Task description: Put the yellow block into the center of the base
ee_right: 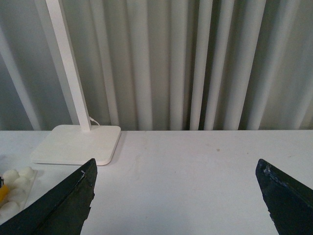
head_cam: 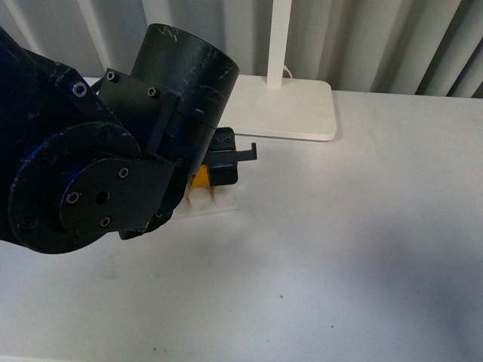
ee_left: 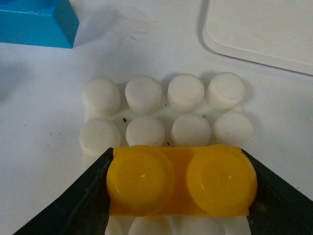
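My left gripper [ee_left: 180,188] is shut on the yellow block [ee_left: 181,180], one black finger on each short end. The block has two round studs and sits right over the white studded base [ee_left: 166,110]; two rows of base studs show beyond it and more peek out under its near edge. In the front view the left arm hides most of this; only a bit of the yellow block [head_cam: 201,179] and a strip of the base [head_cam: 215,202] show by the left gripper [head_cam: 219,170]. My right gripper [ee_right: 178,196] is open and empty above bare table; the base's edge [ee_right: 17,188] shows at its side.
A blue brick [ee_left: 36,22] lies near the base's far corner. The white lamp foot [head_cam: 283,109] with its upright pole stands on the white table [head_cam: 339,249] behind the base, also in the left wrist view [ee_left: 264,27] and the right wrist view [ee_right: 78,144]. Grey curtain behind.
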{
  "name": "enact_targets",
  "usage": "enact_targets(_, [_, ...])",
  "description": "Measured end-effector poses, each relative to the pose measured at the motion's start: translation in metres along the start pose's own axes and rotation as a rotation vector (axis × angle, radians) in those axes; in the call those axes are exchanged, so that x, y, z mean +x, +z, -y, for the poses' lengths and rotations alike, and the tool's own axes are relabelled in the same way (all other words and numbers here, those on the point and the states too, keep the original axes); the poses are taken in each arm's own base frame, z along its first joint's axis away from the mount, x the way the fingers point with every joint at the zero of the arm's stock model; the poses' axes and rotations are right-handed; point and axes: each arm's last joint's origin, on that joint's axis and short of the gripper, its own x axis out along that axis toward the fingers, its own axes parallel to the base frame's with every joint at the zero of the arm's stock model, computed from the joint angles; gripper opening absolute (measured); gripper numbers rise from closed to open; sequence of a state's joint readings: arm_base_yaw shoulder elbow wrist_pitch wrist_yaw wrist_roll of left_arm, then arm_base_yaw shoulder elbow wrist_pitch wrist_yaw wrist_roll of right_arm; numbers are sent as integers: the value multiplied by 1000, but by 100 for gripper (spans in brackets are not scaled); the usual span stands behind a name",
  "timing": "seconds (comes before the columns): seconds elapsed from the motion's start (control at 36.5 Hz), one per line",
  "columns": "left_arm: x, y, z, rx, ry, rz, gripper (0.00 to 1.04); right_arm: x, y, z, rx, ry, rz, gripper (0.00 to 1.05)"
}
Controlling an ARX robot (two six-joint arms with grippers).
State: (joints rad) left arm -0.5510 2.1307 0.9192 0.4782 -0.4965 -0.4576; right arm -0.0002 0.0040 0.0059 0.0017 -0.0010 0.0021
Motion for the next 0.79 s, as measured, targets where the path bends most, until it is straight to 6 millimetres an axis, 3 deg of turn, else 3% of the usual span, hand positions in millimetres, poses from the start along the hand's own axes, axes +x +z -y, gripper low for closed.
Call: enact_targets(0.79, [0, -20, 6, 72, -13, 12, 65, 0, 0, 0, 0, 0, 0, 95])
